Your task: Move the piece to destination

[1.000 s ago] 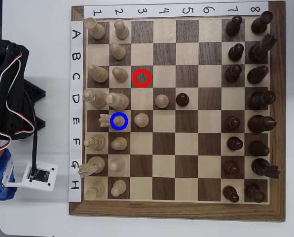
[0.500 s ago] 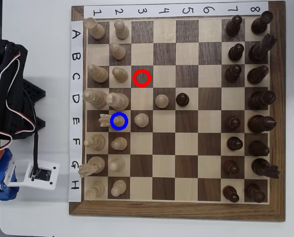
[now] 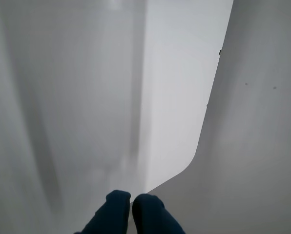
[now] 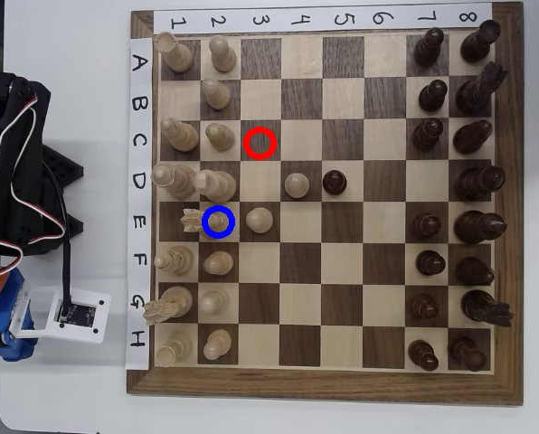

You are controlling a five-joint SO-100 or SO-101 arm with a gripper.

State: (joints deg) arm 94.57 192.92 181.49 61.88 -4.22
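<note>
In the overhead view the pale knight (image 4: 197, 220) stands with its base inside the blue ring on the light square of row E, column 2 (image 4: 234, 209). Its jagged head leans left over the neighbouring dark square. In the wrist view my gripper (image 3: 132, 201) shows as two dark blue fingertips (image 3: 117, 204) pressed together at the bottom edge. It holds nothing, and only a plain white surface lies below it. Neither the board nor the knight appears in the wrist view.
The dark square with the red ring (image 4: 260, 143) is bare. A pale pawn (image 4: 260, 220) stands right of the blue-ringed square, and a tall pale piece (image 4: 215, 185) stands above it. The arm's base and cables (image 4: 16, 172) and the gripper's white camera mount lie left of the board.
</note>
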